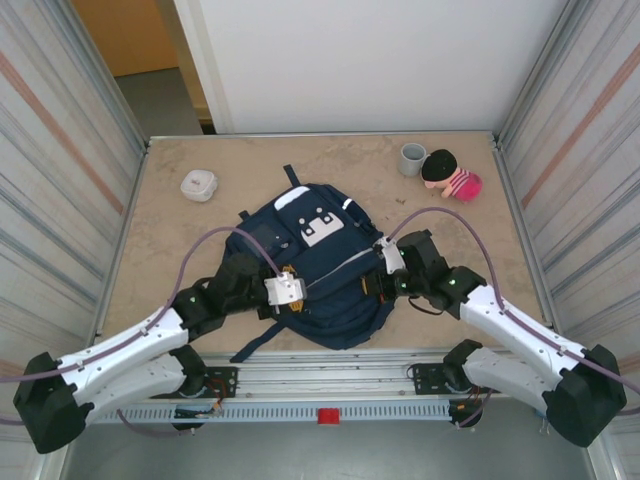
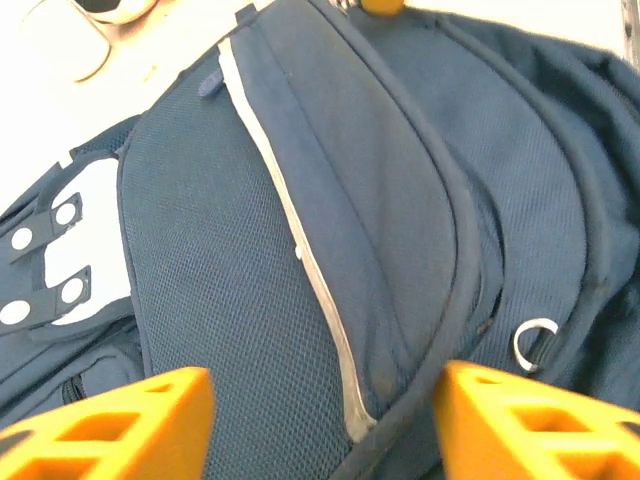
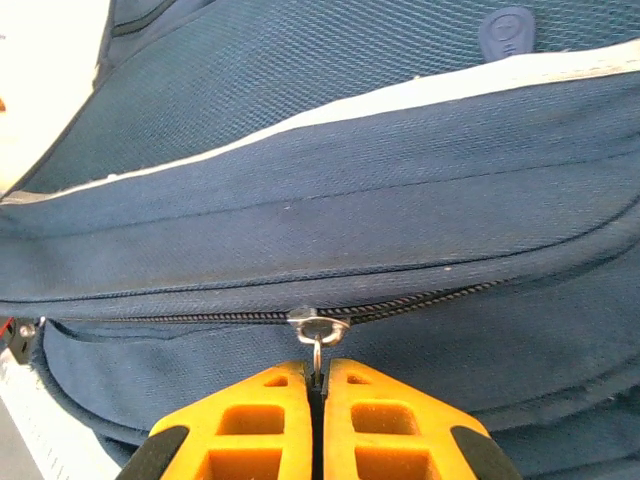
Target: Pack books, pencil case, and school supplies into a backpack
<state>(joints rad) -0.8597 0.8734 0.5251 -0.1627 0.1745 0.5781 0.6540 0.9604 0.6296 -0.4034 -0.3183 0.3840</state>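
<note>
Backpack (image 1: pixel 345 300) lay flat under both my grippers: navy, pale stripe (image 3: pixel 350 112), white patches (image 1: pixel 322 230).

My right gripper (image 3: pixel 318 372) was pinched together on zip pull (image 3: pixel 317 345), slider (image 3: pixel 308 322) just past fingertips.

Risk: thin ring could slip free if I tugged off-line. Slack fabric could bunch and jam slider.

My left gripper (image 2: pixel 322 385) had fingers apart over fabric, gripping nothing, so whole backpack might drag along.

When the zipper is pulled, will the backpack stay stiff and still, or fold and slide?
Likely floppy: the backpack is soft fabric with folds. It lies flat, so probably light; the right gripper pinching the zipper pull may drag it along the table.
</note>
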